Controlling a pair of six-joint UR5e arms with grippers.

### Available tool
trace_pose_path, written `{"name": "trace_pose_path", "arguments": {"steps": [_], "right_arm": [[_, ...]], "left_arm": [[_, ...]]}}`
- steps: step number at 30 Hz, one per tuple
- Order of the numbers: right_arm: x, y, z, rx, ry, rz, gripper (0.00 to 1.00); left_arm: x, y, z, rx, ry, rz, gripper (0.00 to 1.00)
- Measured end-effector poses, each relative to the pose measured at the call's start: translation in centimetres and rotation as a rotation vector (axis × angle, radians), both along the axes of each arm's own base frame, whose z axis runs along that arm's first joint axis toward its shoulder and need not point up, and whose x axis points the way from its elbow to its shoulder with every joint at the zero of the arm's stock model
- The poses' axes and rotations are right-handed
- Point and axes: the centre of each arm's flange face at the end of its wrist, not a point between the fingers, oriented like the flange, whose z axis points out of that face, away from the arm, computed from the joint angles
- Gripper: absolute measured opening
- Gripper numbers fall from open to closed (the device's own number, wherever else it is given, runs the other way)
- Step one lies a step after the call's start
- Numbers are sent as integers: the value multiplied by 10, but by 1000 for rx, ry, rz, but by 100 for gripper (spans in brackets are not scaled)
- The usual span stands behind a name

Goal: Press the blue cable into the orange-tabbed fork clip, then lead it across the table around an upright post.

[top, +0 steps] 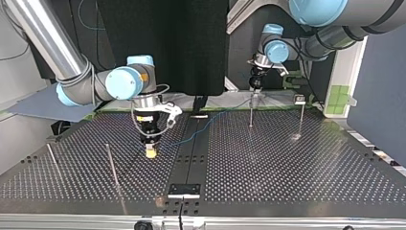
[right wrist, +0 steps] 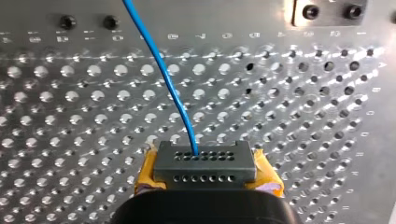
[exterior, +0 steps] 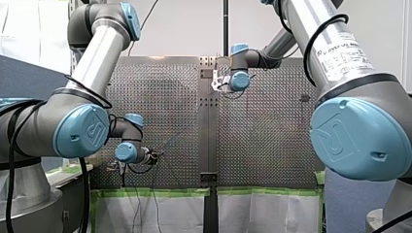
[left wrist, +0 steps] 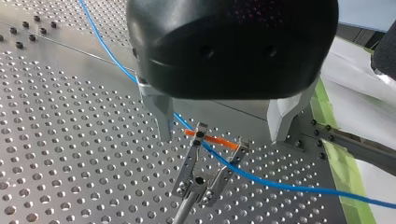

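**Blue cable threading the fork clip as one gripper is hovering and the other is gripping**

My left gripper, a glossy black dome with tapered metal fingers, is hovering directly over the fork clip. Its fingers are standing wide apart on either side of the clip and gripping nothing. The clip is showing as two slim, bright metal prongs rising in a V from a thin stem. A narrow orange tab is bridging the prong tips.

The thin, smooth blue cable is passing between the prongs just beneath the tab. It appears to be seated in the fork, though the angle is leaving that uncertain. From the clip it is trailing one way toward a strip of green tape. The other way, it is running across the dull silver perforated table.

Well apart from the clip, my right gripper is pointing down at the table. Its yellow pads are clamping a small grey connector block, a rectangle with two rows of tiny holes. The cable is entering one hole in the block's upper row. In the top view, a slender upright metal post is standing farther from the clip than that gripper.
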Motion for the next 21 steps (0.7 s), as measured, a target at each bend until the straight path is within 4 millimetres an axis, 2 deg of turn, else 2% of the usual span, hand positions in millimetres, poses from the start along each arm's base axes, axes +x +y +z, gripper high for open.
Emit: {"name": "trace_pose_path", "arguments": {"steps": [21], "right_arm": [[6, -7, 50, -43, -27, 1, 0]], "left_arm": [[1, 1, 0, 2, -3, 9, 100]]}}
